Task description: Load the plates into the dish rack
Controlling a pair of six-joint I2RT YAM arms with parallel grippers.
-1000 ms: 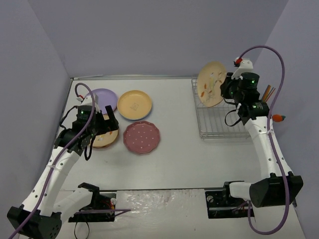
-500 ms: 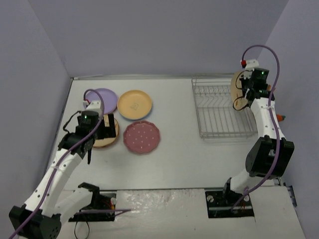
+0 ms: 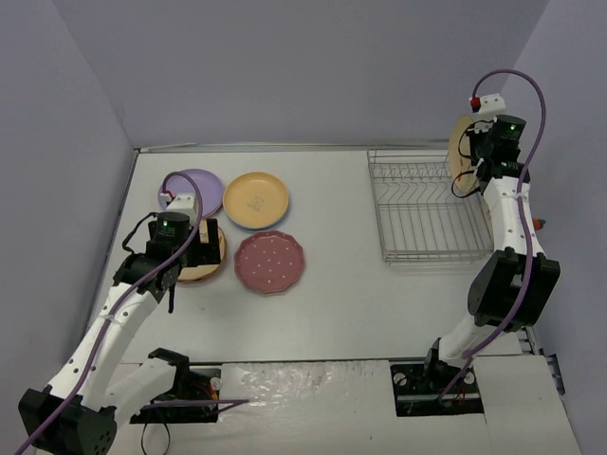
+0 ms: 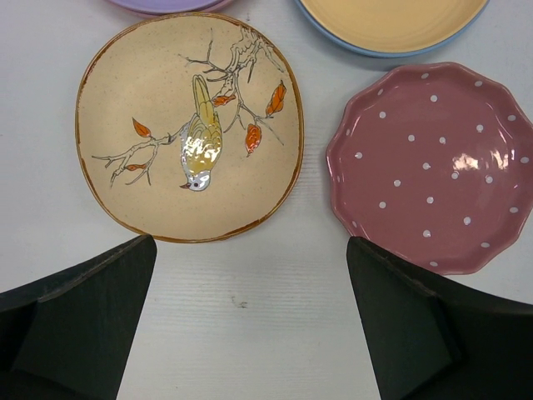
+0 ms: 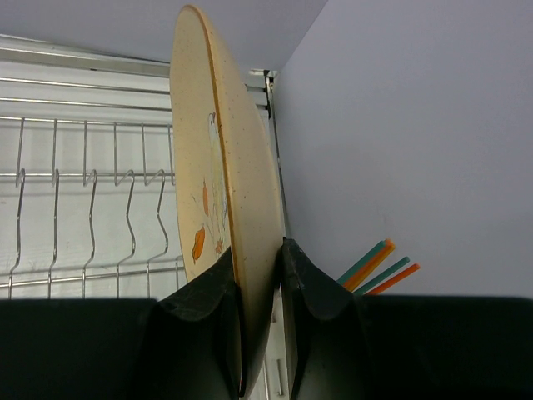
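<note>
Partly hidden: tan plate (image 3: 458,142) behind right hand (image 5: 260,283); lilac plate (image 4: 162,4) cropped.

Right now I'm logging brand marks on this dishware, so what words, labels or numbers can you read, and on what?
No readable text anywhere.
Yellow-orange plate: a faint mark at its centre, too small to read.
Bird plate: painted bird and branch only, no words.
Tan plate in the right pincer: painted figures only, no lettering.
</note>
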